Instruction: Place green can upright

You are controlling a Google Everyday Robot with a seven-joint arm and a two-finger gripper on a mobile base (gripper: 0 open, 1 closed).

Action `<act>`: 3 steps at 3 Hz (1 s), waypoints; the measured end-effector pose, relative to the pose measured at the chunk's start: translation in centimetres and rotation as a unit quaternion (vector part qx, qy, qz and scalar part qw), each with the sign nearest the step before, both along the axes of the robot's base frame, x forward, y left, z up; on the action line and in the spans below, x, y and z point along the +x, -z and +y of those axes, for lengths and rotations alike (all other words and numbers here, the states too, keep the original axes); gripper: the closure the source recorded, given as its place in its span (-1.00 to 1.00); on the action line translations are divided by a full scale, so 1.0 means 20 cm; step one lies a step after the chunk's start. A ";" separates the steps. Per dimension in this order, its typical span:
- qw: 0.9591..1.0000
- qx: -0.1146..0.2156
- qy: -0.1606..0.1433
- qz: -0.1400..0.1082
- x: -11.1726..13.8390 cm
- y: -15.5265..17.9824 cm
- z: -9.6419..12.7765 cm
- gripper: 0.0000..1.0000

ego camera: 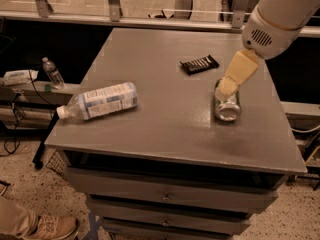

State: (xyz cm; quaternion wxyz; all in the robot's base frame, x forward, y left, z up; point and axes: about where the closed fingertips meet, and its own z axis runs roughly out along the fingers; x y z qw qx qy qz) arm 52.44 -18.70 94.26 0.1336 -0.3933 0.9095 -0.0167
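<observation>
The green can lies on its side towards the right of the grey worktop. Its silver end rim faces the camera and its body points away towards the far edge. It is not upright yet, so the task looks to be at its opening step: getting hold of the can.

The gripper hangs at the end of the white arm, which reaches in from the upper right. Its pale tip sits at the far end of the can, overlapping it in this view. Whether it touches the can or hovers above it cannot be told from here, nor whether the gripper is spread or closed. The slanted approach from above probably suits a can lying flat: the curved sides are the part a parallel grip can span, and once held that way the can could be swung onto its base.

A black snack bar wrapper lies flat just beyond the can, near it but apart. A clear plastic bottle with a white-blue label lies on its side well away on the left, its cap near the left edge. Neither is in the way of the can.

As a smooth cylinder on its side, the can is likely to roll away if nudged off-centre.
</observation>
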 end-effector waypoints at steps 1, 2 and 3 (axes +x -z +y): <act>0.999 0.011 0.038 0.000 0.00 0.00 0.00 -1.00; 0.997 0.018 0.073 0.027 0.04 0.03 -0.02 -1.00; 0.988 0.026 0.134 0.067 0.16 0.11 -0.02 -1.00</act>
